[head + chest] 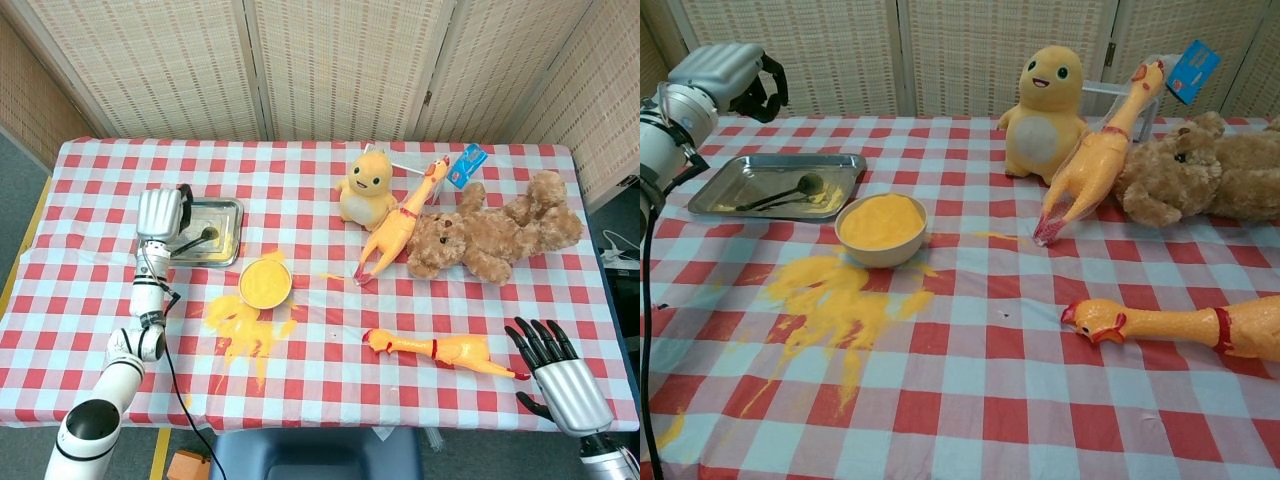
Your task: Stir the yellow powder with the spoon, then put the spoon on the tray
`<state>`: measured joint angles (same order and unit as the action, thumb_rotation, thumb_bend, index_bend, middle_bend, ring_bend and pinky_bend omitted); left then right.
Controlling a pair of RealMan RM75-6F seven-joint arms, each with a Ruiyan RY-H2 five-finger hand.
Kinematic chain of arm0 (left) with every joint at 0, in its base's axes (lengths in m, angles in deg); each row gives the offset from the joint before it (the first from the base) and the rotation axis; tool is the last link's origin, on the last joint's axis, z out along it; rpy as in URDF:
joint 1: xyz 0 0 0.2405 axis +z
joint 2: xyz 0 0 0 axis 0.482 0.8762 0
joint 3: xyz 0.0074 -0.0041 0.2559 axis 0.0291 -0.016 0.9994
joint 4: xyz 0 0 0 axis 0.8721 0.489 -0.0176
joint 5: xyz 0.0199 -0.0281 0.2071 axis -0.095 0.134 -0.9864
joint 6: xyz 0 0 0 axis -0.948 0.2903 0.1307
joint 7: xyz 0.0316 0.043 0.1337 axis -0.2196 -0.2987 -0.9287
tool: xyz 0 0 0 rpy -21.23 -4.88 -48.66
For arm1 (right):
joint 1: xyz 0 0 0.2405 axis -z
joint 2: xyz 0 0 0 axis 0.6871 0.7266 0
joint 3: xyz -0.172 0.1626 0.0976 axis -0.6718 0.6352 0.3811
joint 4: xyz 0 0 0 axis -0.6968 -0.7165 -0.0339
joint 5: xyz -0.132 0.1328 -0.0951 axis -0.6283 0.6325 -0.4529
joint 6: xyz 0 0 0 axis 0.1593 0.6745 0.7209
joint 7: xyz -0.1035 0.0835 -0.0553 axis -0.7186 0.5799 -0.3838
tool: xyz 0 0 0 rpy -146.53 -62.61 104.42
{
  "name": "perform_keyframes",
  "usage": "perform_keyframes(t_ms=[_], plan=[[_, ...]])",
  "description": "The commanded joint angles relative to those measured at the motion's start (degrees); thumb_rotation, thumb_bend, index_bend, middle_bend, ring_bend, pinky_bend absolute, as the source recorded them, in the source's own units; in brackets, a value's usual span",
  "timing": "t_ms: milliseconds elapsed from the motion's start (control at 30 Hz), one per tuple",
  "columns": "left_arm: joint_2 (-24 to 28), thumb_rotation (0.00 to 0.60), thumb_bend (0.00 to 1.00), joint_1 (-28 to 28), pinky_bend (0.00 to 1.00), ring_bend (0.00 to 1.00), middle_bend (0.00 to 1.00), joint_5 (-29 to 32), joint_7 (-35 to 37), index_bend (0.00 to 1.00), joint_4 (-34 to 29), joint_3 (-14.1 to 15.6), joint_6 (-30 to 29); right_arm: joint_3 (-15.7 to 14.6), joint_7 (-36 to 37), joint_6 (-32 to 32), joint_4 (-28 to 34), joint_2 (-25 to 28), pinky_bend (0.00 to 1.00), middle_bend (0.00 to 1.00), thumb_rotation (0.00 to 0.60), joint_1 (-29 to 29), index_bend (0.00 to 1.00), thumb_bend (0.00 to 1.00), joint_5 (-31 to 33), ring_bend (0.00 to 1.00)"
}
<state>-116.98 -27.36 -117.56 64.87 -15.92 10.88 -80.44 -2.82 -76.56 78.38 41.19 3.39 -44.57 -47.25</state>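
Two hands showed: nearest, at 5 o'clock of the table, the right hand point(555, 375) hung off the edge with fingers spread, holding nothing. One patch of spilled powder point(835, 295) lay at 7 o'clock, touching the near edge of the one bowl point(881, 228), and the bowl was full of yellow powder. One spoon point(790, 191) lay flat in the one tray point(845, 160) at 10 o'clock, its handle pointing toward 8 o'clock. It was apart from the left hand point(725, 70), which hung above the tray's left end with fingers curled in on nothing. By my reading the spoon was already placed, so the step in hand was only getting clear. That would go best by lifting the left hand straight up before drawing it back toward 8 o'clock, which would keep its curled fingers off the tray rim and away from the bowl, just beside the tray at 4 o'clock of it. A sideways sweep might knock the tray or spill more powder. Of toys there were two chickens, one point(1180, 325) lying at 4 o'clock and one point(1095, 155) leaning at 1 o'clock, one bear point(1200, 180) at 2 o'clock and one doll point(1045, 100) at 12 o'clock.
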Motion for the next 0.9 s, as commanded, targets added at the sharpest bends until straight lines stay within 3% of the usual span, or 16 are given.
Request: perform_keyframes(t_ms=[33,233,333,400,433,467,533,567,600,667,800,900], plan=[[0.37,0.600,0.59,0.10,1.00,1.00,1.00,0.36,0.17,0.48,0.03,-0.12,-0.03,0.00,-0.13,-0.39,-0.01,-0.12,0.00,0.00,0.600,-0.13,0.00,0.08,0.19,0.00],[1.76,0.600,0.58,1.21,1.00,1.00,1.00,-0.06,4.34,0.44,-2.80,0.57,-2.92,-0.12,-0.05,-0.83,0.01,-0.13,0.00,0.00,0.600,-0.39,0.00,0.08,0.13,0.00],[3.54,0.600,0.55,3.74,1.00,1.00,1.00,-2.09,9.45,0.37,-8.20,2.36,-8.14,-0.29,0.54,-0.51,0.09,0.18,0.00,0.00,0.600,-0.36,0.00,0.08,-0.24,0.00],[6.63,0.600,0.54,7.62,1.00,0.97,1.00,-5.42,14.04,0.32,-16.02,5.31,-14.59,-0.39,1.13,-0.19,0.13,0.48,0.00,0.00,0.600,-0.32,0.00,0.08,-0.50,0.00],[9.08,0.600,0.52,9.86,0.99,0.89,0.95,-7.35,15.79,0.28,-21.18,7.40,-16.46,-0.42,1.38,-0.08,0.12,0.60,0.00,0.00,0.600,-0.32,0.00,0.08,-0.60,0.00],[13.89,0.600,0.51,12.94,0.97,0.80,0.88,-10.04,16.82,0.25,-30.25,10.68,-17.90,-0.45,1.67,-0.05,0.10,0.71,0.00,0.00,0.600,-0.37,0.00,0.08,-0.69,0.00],[23.84,0.600,0.47,16.96,0.76,0.46,0.54,-13.79,15.62,0.11,-47.51,15.86,-18.77,-0.59,1.94,-0.40,0.09,0.80,0.00,0.00,0.600,-0.54,0.00,0.08,-0.78,0.00],[30.63,0.600,0.46,19.12,0.64,0.34,0.42,-15.40,12.85,0.07,-58.82,18.80,-18.93,-0.82,2.20,-0.83,0.15,0.86,0.00,0.00,0.600,-0.73,0.00,0.08,-0.98,0.00],[34.98,0.600,0.45,20.61,0.54,0.24,0.30,-16.22,10.07,0.03,-65.93,20.77,-19.16,-1.03,2.40,-1.10,0.22,0.95,0.00,0.00,0.600,-0.87,0.00,0.08,-1.24,0.00],[42.59,0.600,0.45,23.77,0.44,0.13,0.18,-18.21,3.93,0.02,-77.32,25.46,-19.74,-1.45,2.75,-1.32,0.32,1.17,0.00,0.00,0.600,-1.07,0.00,0.08,-1.93,0.00],[52.05,0.600,0.39,29.50,0.19,0.00,0.01,-23.47,-3.91,0.00,-86.94,34.22,-21.96,-2.14,3.29,-0.76,0.51,1.70,0.00,0.00,0.600,-1.03,0.00,0.08,-3.38,0.00],[52.34,0.600,0.36,37.28,0.08,0.00,0.00,-27.62,-8.80,0.00,-85.75,36.65,-32.44,-2.67,3.53,-0.31,0.58,1.99,0.00,0.00,0.600,-0.90,0.00,0.08,-4.37,0.00]])
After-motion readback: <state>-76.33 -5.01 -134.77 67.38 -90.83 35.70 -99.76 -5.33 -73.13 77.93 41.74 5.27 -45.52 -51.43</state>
